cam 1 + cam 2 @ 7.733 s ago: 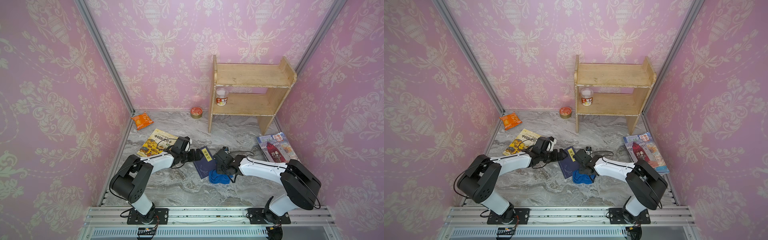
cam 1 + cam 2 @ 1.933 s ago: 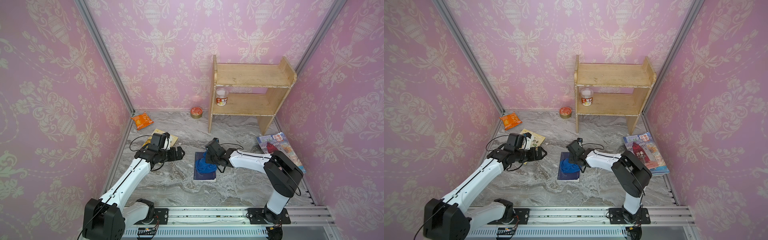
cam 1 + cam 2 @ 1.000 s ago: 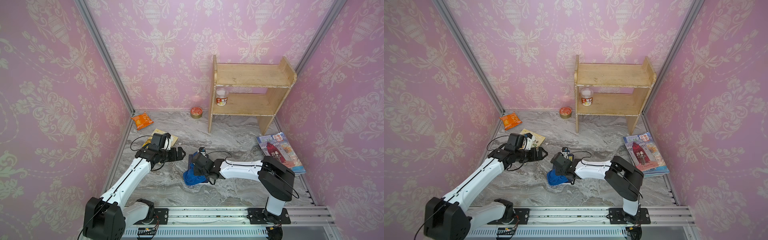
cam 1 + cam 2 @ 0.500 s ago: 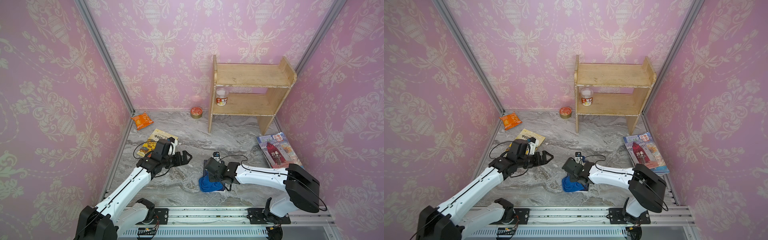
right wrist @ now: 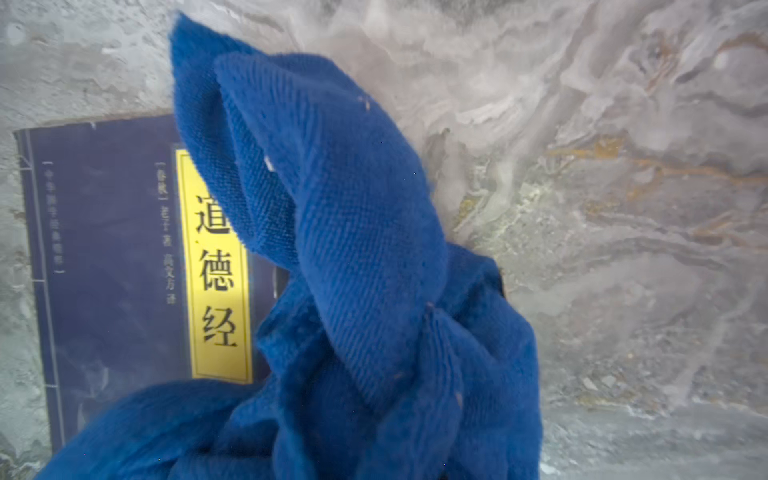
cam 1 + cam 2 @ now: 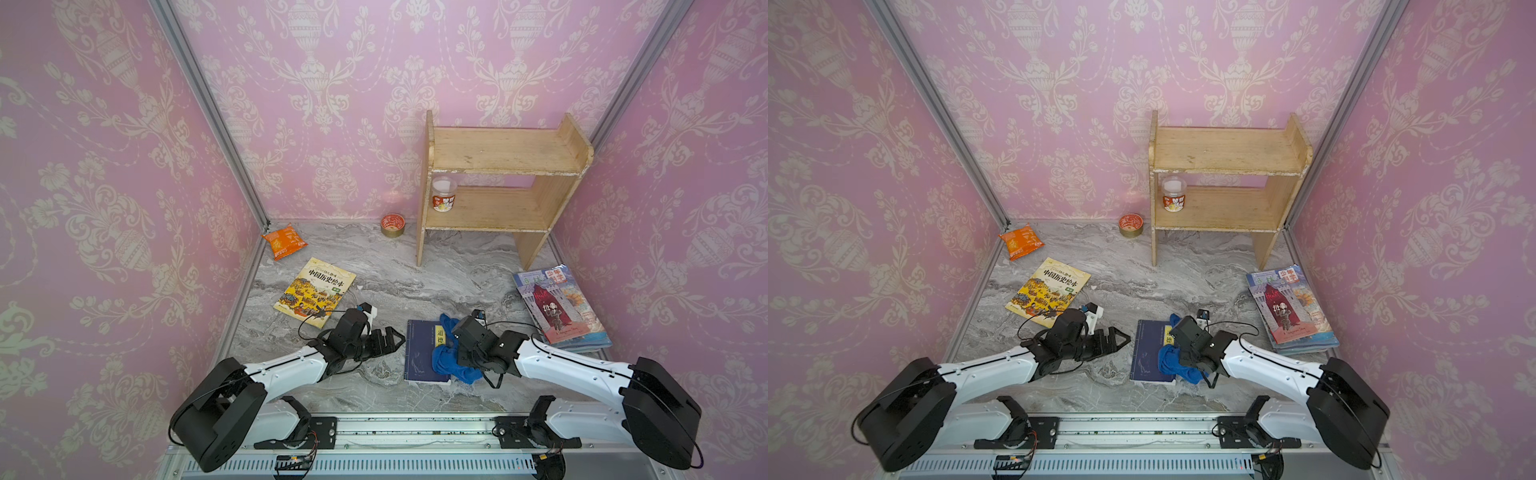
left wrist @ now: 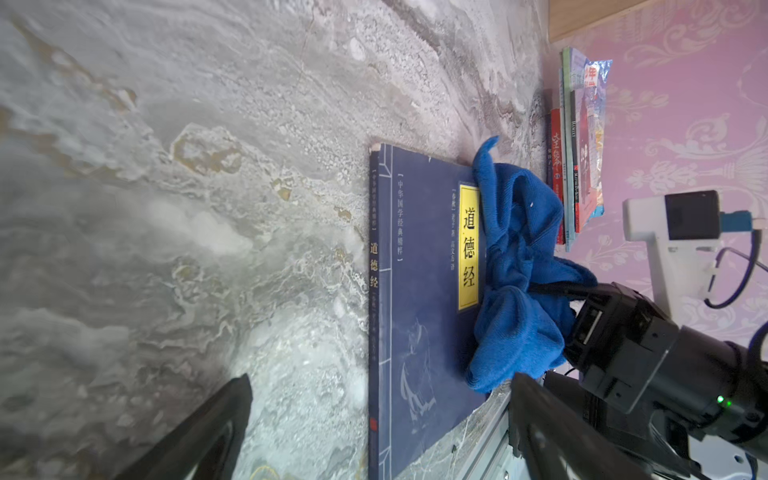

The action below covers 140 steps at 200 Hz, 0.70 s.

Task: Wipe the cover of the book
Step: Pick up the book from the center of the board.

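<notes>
**Bimanual wiping of a book cover, mid-task.** Nearest the arms' bases, the left gripper [image 6: 385,340] hangs low over the marble table [image 6: 395,266]. Its jaws are spread wide with nothing between them, just beside the spine side of the dark blue book [image 6: 419,353] but not touching it. The right gripper [image 6: 457,358] is clamped tight on a bunched blue cloth [image 6: 444,368], its fingertips buried in the folds. The book lies flat, cover up, near the front edge of the table between the two arms. The cloth rests on the strip of cover toward the right arm, beside the yellow title label [image 7: 468,249], and spills over that edge onto the table.

**Judged progress:** the wipe is under way. The cloth touches one side of the cover only, and the broad area from label to spine lies bare of it, so a pass across that part seems left to do. Whether any area is already clean cannot be told.

**Farther back:** a yellow picture book [image 6: 314,293] lies flat on the left and a stack of books [image 6: 557,307] on the right.

**Along the back wall:** an orange snack bag [image 6: 284,241]; a small tin [image 6: 392,225], contents not discernible; and a wooden shelf [image 6: 498,166] holding one jar [image 6: 444,197] on its lower board, nothing visible on the upper
</notes>
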Each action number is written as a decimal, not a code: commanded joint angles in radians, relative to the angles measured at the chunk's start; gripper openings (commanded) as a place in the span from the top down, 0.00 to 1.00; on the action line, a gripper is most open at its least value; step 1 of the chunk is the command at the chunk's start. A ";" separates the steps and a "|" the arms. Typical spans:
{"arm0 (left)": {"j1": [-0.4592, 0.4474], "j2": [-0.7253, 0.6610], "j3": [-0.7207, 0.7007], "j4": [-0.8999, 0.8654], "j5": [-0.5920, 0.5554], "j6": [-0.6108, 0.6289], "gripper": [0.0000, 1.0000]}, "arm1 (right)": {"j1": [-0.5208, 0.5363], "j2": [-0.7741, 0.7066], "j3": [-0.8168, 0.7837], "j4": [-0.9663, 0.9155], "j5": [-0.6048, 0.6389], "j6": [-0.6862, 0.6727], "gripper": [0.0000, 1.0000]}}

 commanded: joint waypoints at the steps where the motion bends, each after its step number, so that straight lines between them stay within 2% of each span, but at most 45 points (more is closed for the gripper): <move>1: -0.038 0.103 0.016 0.104 0.003 -0.092 0.01 | -0.002 0.047 -0.053 0.068 -0.080 0.048 1.00; 20: -0.060 0.221 0.036 0.171 0.048 -0.129 0.00 | -0.001 0.100 -0.076 0.137 -0.120 0.059 1.00; 47: -0.090 0.388 0.081 0.367 0.191 -0.241 0.01 | -0.002 0.165 -0.110 0.224 -0.157 0.072 1.00; 63: -0.099 0.434 0.092 0.526 0.254 -0.326 0.01 | -0.004 0.190 -0.123 0.264 -0.175 0.073 1.00; 81: -0.100 0.428 0.125 0.601 0.302 -0.355 0.01 | -0.006 0.211 -0.125 0.282 -0.186 0.067 1.00; 94: -0.101 0.407 0.162 0.608 0.346 -0.343 0.02 | -0.014 0.218 -0.125 0.285 -0.191 0.056 1.00; 113: -0.101 0.374 0.213 0.552 0.405 -0.318 0.12 | -0.041 0.214 -0.130 0.273 -0.193 0.036 1.00; 140: -0.089 0.276 0.234 0.280 0.375 -0.179 0.21 | -0.090 0.169 -0.149 0.261 -0.193 0.005 1.00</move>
